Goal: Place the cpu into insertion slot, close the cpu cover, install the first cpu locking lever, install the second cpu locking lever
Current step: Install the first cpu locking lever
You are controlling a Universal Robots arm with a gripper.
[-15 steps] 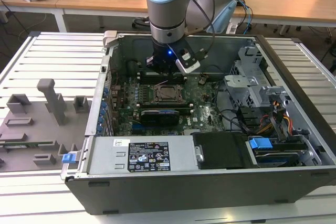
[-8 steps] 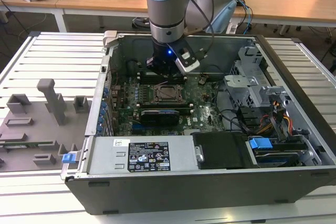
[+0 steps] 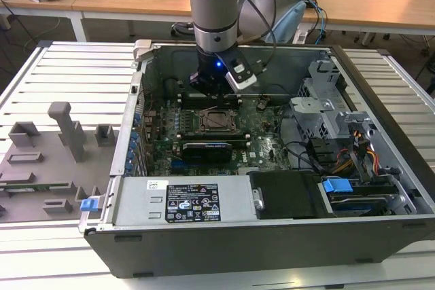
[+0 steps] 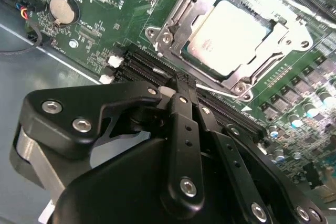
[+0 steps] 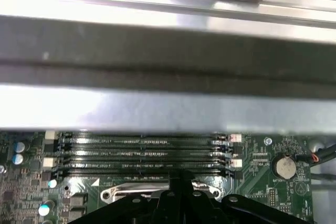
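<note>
1. Fingers (image 4: 181, 108) of the gripper (image 4: 180, 83) were pressed together with nothing seen between them. That made a narrow tip, seemingly better for pushing than for grasping.
2. Their tips hung over the memory slots (image 4: 139, 66), near one edge of the cover (image 4: 181, 19). Whether they touched anything could not be told.
3. Beyond them the chip (image 4: 228, 38) lay silver face up in its socket (image 3: 202, 121). The cover lay flat around it with its window framing the chip, probably to clamp it down.
4. A thin bright rod (image 4: 223, 93) ran along the cover edge nearest the tips. It was likely a locking lever, though whether it was latched was unclear.
5. In the exterior view the arm (image 3: 214, 5) reached down from the upper middle of the frame into the open computer case (image 3: 204, 249). This put the gripper just above the socket at the frame's centre.
</note>
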